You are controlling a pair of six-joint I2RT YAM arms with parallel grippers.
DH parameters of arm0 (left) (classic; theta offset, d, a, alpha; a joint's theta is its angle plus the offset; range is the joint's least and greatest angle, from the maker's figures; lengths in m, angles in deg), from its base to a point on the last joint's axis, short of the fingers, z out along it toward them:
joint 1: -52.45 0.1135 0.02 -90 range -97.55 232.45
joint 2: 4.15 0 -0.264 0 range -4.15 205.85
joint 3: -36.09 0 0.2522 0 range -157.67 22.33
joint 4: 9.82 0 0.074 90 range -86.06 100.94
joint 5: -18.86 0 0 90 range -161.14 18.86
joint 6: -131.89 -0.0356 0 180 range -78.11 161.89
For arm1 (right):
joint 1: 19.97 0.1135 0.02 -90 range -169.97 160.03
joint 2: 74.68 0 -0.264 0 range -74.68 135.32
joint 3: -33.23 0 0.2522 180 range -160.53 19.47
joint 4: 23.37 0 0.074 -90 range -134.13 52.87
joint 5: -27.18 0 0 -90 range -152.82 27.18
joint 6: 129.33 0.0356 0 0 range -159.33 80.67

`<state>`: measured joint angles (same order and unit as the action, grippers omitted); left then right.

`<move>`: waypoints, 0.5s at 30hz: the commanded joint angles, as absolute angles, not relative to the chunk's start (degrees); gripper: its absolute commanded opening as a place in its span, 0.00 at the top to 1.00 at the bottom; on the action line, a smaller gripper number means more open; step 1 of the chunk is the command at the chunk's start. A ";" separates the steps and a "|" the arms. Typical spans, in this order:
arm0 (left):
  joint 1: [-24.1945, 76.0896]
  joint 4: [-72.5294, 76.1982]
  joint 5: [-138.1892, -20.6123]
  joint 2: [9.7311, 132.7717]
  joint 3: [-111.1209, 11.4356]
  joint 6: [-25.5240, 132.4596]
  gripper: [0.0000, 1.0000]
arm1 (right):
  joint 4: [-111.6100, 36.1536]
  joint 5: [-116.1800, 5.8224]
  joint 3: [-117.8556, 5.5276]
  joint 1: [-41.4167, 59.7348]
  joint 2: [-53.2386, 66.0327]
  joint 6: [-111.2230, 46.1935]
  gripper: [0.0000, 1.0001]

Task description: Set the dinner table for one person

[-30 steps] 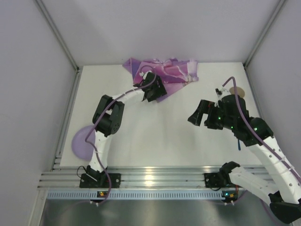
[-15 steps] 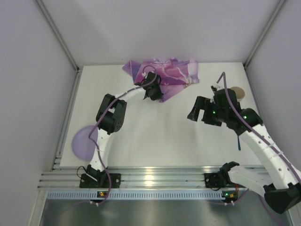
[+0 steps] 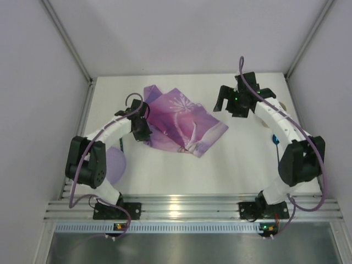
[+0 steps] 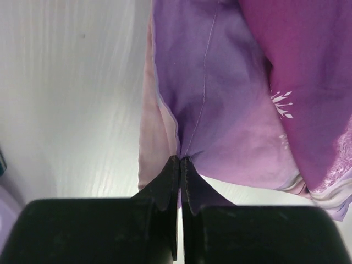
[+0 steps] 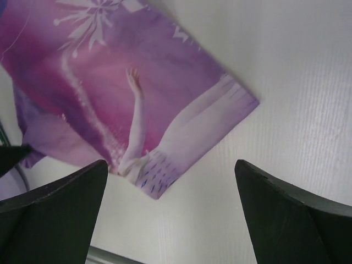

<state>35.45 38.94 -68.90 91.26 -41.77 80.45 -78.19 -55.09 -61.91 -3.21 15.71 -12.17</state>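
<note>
The dinner table [image 3: 242, 159] is the white top under both arms. A purple-pink princess placemat [image 3: 184, 121] lies on it left of centre, skewed and rumpled at its left side. My left gripper [image 3: 144, 130] is shut on that left edge; in the left wrist view the fingertips [image 4: 180, 160] pinch a fold of the placemat [image 4: 231, 110]. My right gripper [image 3: 223, 103] hangs open above the far right of the table, apart from the mat. Its wrist view shows the placemat [image 5: 110, 88] corner between the wide jaws [image 5: 170, 165], with nothing held.
A lavender plate [image 3: 114, 164] sits near the left front, partly under my left arm. A small blue item [image 3: 273, 139] and a tan round piece [image 3: 284, 104] lie by the right arm. An aluminium rail [image 3: 176, 208] runs along the near edge; walls close the other sides.
My left gripper closed on the placemat and dragged it from the far edge toward the front left, spreading it out. The right arm swung toward the far side, still open.
</note>
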 commanded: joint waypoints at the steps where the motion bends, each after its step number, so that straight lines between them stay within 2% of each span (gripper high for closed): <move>1: 34.34 42.60 -67.80 87.17 -38.68 79.42 1.00 | -77.38 -58.07 -65.08 -5.46 21.10 -12.35 0.00; 9: 34.34 43.75 -70.44 85.50 -35.94 79.33 1.00 | -66.85 -50.08 -56.74 -5.47 28.23 -13.31 0.01; 15: 34.34 45.42 -70.26 85.93 -37.70 77.75 1.00 | -65.26 -52.36 -56.91 -5.55 33.15 -14.98 0.01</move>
